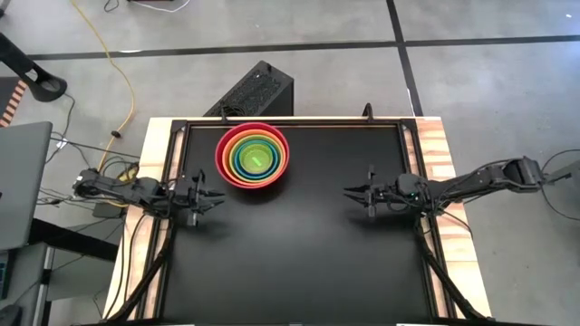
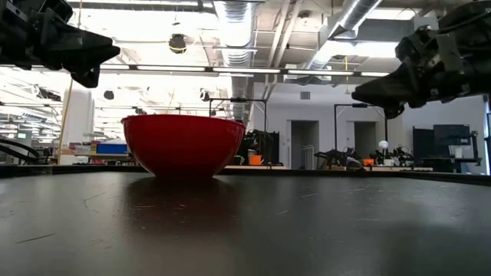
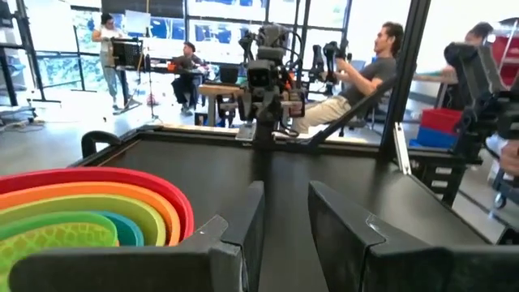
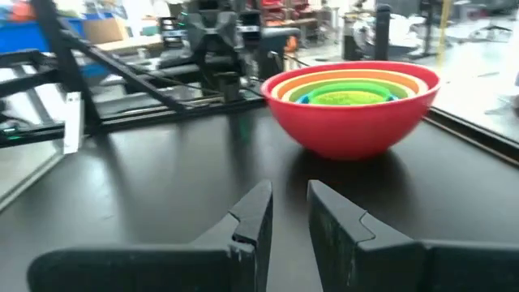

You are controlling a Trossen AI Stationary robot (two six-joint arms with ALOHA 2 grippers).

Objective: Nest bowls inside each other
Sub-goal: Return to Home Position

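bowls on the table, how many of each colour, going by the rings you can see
red bowl: 1
orange bowl: 1
olive-green bowl: 1
blue bowl: 1
yellow bowl: 1, thin ring only
bright green bowl: 1
total: 6, all nested in one stack

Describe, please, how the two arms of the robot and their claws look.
Both arms are dark, almost black, built of slim jointed segments, with dark cables running beside them. The left claw and the right claw each have two flat, dark fingers with angular, stepped edges. I see no markings.
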